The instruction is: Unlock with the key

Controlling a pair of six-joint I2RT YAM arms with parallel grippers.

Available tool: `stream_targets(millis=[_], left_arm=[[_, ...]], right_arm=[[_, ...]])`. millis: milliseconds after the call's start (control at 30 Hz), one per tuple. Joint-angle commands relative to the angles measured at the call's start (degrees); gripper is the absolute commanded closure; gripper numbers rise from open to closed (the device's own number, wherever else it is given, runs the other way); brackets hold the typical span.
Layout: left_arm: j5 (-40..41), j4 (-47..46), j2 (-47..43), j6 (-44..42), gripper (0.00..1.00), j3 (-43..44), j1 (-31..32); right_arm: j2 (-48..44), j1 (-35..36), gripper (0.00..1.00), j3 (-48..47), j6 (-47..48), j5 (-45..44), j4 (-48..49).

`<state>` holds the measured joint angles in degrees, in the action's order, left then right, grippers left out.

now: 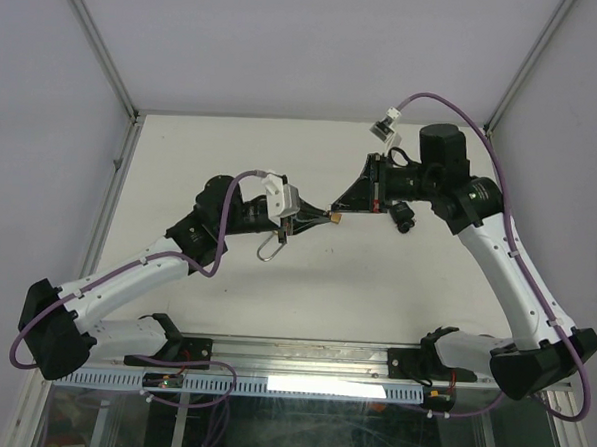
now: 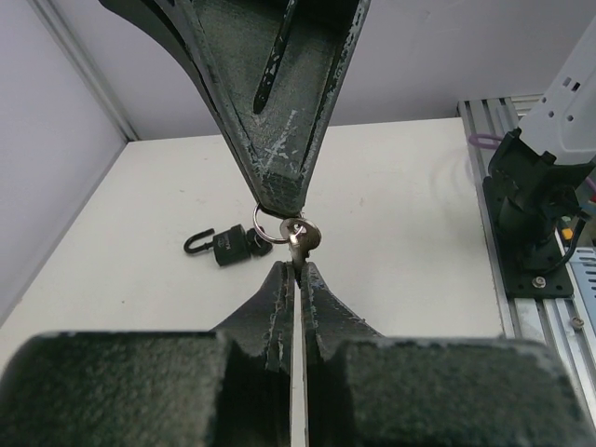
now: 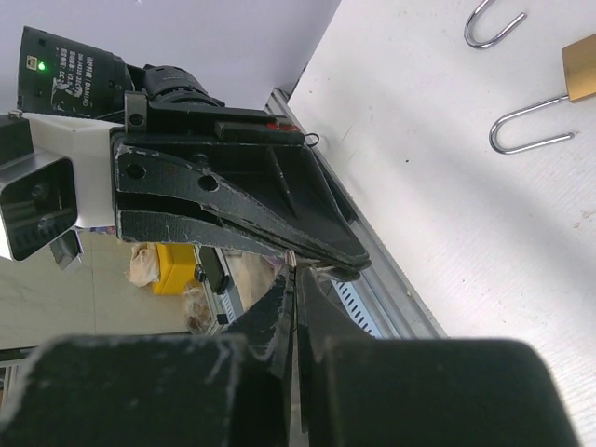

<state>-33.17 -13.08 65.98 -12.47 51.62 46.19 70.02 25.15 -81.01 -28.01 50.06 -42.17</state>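
Key [image 2: 303, 238] blade points into left claw [image 2: 296, 275], clenched on it; right claw [image 2: 282, 200] clenched beside bow.

Looks like a robotics lab: 2 arms [image 1: 125, 280] bolted to an aluminium rail [image 1: 302, 356], white tabletop [image 1: 224, 300], plain panels [image 1: 288, 43] on metal posts [image 1: 100, 45].

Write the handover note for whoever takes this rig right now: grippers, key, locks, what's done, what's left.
Grippers: the left gripper is shut on the key, held in the air above the table. The right gripper is shut, its tip at the key ring; whether it actually grips the ring I cannot tell.
Locks: a small black padlock, a brass padlock and a third lock all lie on the table. Which one the key fits is unclear.
Done: the key is off the table.
Left: put the key in the lock and turn it.
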Motion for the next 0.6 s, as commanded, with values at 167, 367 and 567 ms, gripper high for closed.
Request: stream_targets(millis=[167, 367, 567], left_arm=[[0.0, 4.8, -2.1, 0.7, 1.00, 4.2, 0.6], [0.6, 14.5, 0.2, 5.7, 1.00, 9.4, 0.6], [-0.2, 17.2, 0.6, 5.6, 1.00, 10.8, 0.7]], right_arm=[[-2.2, -0.9, 1.00, 0.5, 2.1, 0.1, -1.2], [-2.9, -0.8, 1.00, 4.5, 3.1, 1.0, -2.6], [-3.3, -0.9, 1.00, 6.5, 1.9, 2.7, 0.7]])
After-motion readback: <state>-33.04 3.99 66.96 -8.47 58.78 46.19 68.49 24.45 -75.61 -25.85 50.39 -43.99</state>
